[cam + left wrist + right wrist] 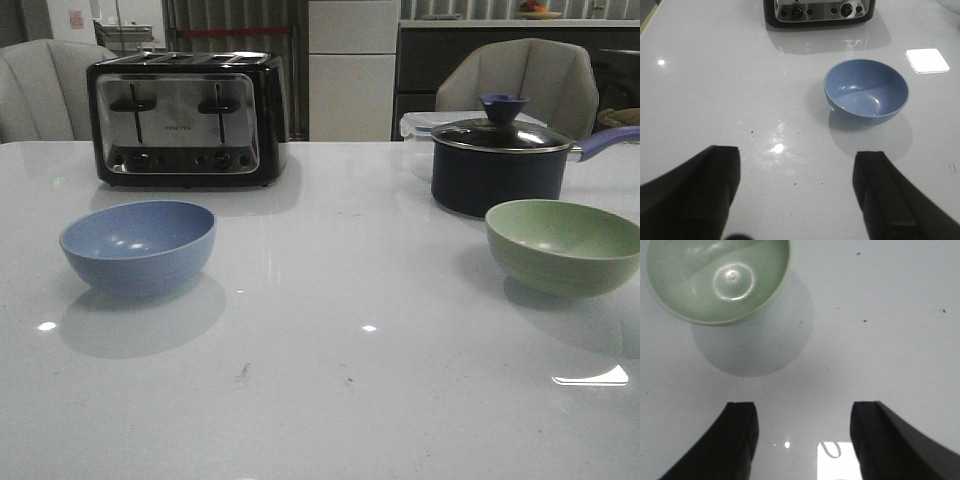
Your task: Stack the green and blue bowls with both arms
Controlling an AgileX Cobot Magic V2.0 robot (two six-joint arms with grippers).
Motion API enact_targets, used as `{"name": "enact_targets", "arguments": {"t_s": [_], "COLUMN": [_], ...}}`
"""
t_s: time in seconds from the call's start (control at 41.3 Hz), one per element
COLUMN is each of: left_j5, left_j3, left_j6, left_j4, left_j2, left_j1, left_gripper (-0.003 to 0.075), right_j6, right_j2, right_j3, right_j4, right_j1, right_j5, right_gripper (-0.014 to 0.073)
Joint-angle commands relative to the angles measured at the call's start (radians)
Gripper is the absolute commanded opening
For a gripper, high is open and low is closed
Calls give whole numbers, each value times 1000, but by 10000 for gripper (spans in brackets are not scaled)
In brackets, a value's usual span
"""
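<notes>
The dusty blue bowl (138,246) stands upright on the white table at the left. It also shows in the left wrist view (866,92). The sage green bowl (563,245) stands upright at the right, and shows in the right wrist view (716,277). My left gripper (796,172) is open and empty above bare table, short of the blue bowl. My right gripper (802,427) is open and empty above bare table, short of the green bowl. Neither arm shows in the front view.
A black and chrome toaster (186,118) stands at the back left, behind the blue bowl. A dark lidded saucepan (500,160) with a purple handle stands just behind the green bowl. A clear container (420,135) sits behind the pan.
</notes>
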Motion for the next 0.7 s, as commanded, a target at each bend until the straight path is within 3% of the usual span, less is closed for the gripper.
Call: {"name": "enact_targets", "arguments": {"t_s": [0.0, 0.194, 0.46, 0.678], "left_j5": [-85, -85, -85, -85], "left_j3": [-30, -30, -30, -30], "left_j6": [-5, -5, -5, -5], "left_j4": [-8, -8, -8, -8], "left_j2": [14, 14, 14, 14], "left_j1": [2, 2, 2, 2], "left_gripper": [526, 526, 526, 526], "right_j6": [-2, -81, -262, -267], "right_j2": [62, 244, 485, 633], "right_j3": [-96, -223, -395, -528], "right_j4": [21, 120, 386, 409], "right_j1": [-48, -100, -99, -97], "right_j5": [-7, 53, 68, 69], "right_gripper": [513, 513, 513, 513]}}
